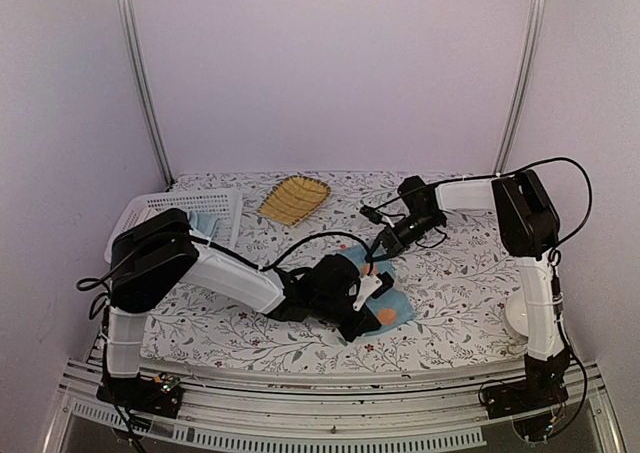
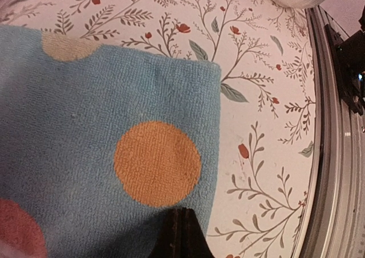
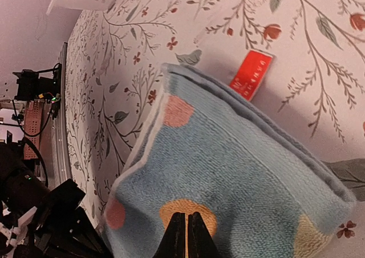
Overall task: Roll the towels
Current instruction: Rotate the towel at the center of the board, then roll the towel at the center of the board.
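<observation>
- The printed towel (image 1: 392, 308), light blue with orange and pink dots, lies on the floral worktop (image 1: 460, 293) a little right of its middle.
- The left gripper (image 2: 179, 235) comes to it from 9 o'clock. Its jaws are together, pinching the cloth at the towel's edge, just beside a large orange dot (image 2: 157, 163).
- The right gripper (image 3: 187, 235) reaches in from 1 o'clock. Its jaws are also together, nipping the cloth at the rim of another orange dot.
- In the right wrist view the towel is doubled over, with a thick folded edge, and a red label (image 3: 251, 74) sticks out from under it.
- The plain towel (image 1: 205, 223) sits in a white basket (image 1: 160, 208), well apart at 10 o'clock from the printed one.
- A yellow ribbed tray (image 1: 295, 200) lies at 11 o'clock, near the far edge.
</observation>
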